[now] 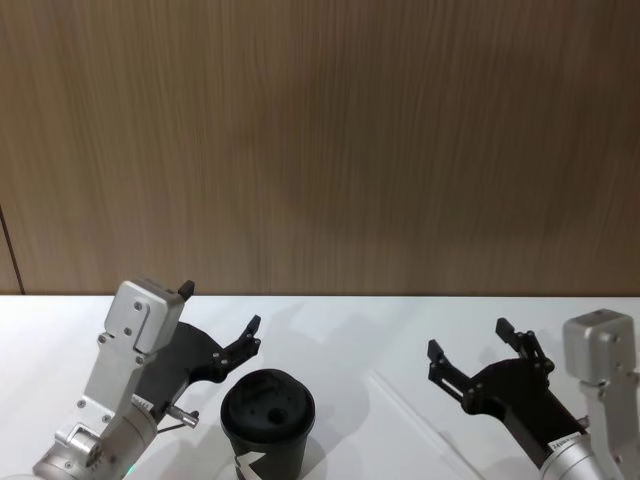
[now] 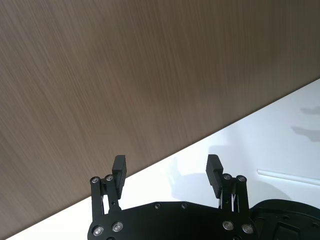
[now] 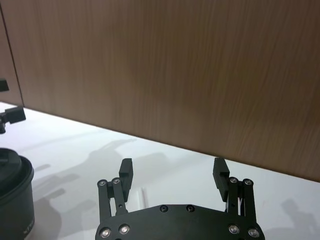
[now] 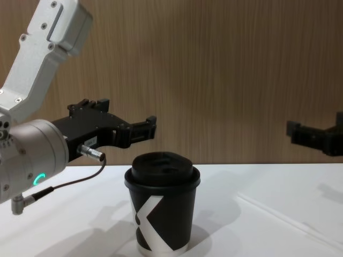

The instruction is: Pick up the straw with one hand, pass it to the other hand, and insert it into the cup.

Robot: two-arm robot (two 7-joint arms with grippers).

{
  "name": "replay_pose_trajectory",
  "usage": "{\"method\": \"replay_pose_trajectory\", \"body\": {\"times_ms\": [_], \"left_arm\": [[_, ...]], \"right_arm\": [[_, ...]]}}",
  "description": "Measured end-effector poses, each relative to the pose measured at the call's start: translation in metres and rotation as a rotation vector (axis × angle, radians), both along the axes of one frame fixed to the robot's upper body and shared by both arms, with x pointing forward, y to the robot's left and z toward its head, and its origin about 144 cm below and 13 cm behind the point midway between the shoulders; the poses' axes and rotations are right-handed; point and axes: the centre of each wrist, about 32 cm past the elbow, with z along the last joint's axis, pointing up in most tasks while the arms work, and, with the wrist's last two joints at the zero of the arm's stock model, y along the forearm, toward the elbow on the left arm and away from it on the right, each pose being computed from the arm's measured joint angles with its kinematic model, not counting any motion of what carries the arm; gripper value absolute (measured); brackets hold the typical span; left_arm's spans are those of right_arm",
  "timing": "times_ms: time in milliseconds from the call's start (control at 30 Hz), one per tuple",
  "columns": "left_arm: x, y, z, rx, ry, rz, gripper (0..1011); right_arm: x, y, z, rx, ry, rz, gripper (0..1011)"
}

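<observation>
The left gripper [image 1: 220, 307], beside the cup [image 1: 267, 415], and the right gripper [image 1: 469, 338] hovered spread and empty; the straw [image 2: 287, 175] lay flat between them.

Left gripper [image 1: 220, 307] and right gripper [image 1: 469, 338]: matt black fingers, shiny metal screws [image 3: 163, 208]; left wrist [image 4: 27, 155] of smooth silver metal; beside the left gripper, the cup [image 4: 161, 225] is matt black paper under a smooth plastic lid [image 4: 162, 165]; straw [image 2: 287, 175] smooth, white; table [image 1: 330, 330] smooth, white; beyond both grippers, a wall [image 1: 320, 140] of matt, fine-grained wood.
</observation>
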Motion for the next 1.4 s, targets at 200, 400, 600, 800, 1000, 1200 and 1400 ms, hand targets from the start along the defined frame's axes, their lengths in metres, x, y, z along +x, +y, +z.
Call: {"method": "replay_pose_trajectory", "body": {"times_ms": [200,400,600,800,1000,1200,1400], "left_arm": [[0.0,0.0,0.0,0.0,0.0,0.0,1003],[0.0,0.0,0.0,0.0,0.0,0.0,1003],[0.0,0.0,0.0,0.0,0.0,0.0,1003],[0.0,0.0,0.0,0.0,0.0,0.0,1003],[0.0,0.0,0.0,0.0,0.0,0.0,1003],[0.0,0.0,0.0,0.0,0.0,0.0,1003],[0.0,0.0,0.0,0.0,0.0,0.0,1003]], "right_arm": [[0.003,-0.002,0.004,-0.062,0.032,0.037,1001],[0.009,-0.009,0.01,-0.132,0.097,0.088,1001],[0.014,-0.016,0.012,-0.168,0.158,0.119,1001],[0.018,-0.027,0.011,-0.183,0.216,0.136,1001],[0.023,-0.038,0.009,-0.176,0.262,0.142,1001],[0.029,-0.047,0.006,-0.159,0.303,0.149,1001],[0.035,-0.053,0.004,-0.135,0.344,0.161,1001]]}}
